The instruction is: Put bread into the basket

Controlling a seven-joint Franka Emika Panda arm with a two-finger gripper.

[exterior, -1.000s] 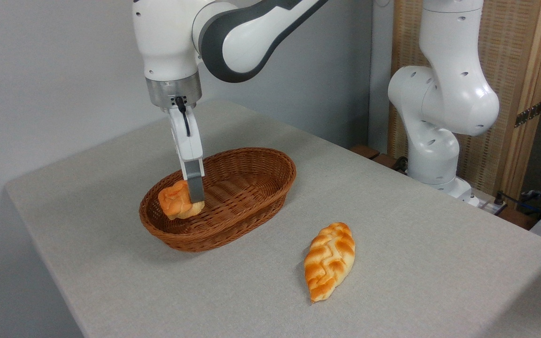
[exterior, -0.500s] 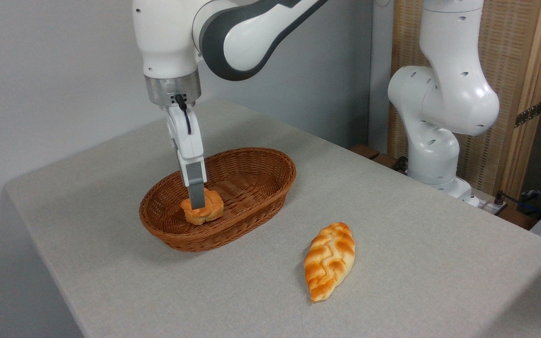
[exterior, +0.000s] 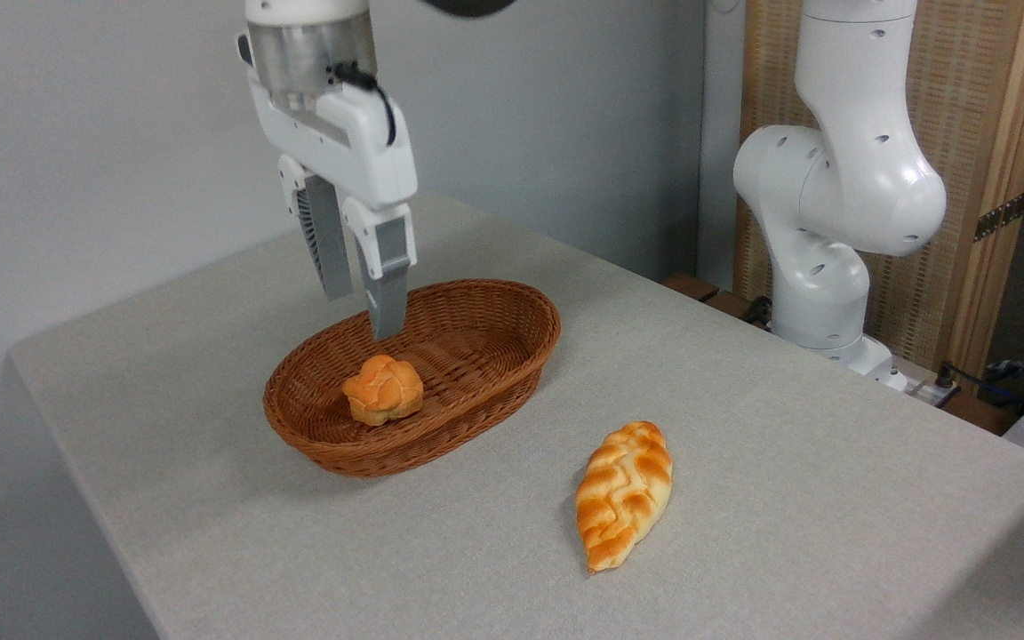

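The bread [exterior: 382, 389], a small knobbly orange-golden roll, lies on the floor of the basket [exterior: 485, 307] toward its left end. The basket is an oval, shallow, reddish-brown wicker one on the grey table. My gripper [exterior: 361, 314] hangs above the roll and clear of it. It is open, with a gap between its two grey fingers [exterior: 388, 298] and nothing held.
A longer braided golden loaf [exterior: 623, 493] lies on the table in front and to the right of the basket. The arm's white base [exterior: 823, 213] rises at the table's far right edge, before a wooden screen. The table's front-left edge drops off near the basket.
The gripper let go of the bread inside the basket, rose well above it and turned about its axis. The roll now rests on the basket floor.
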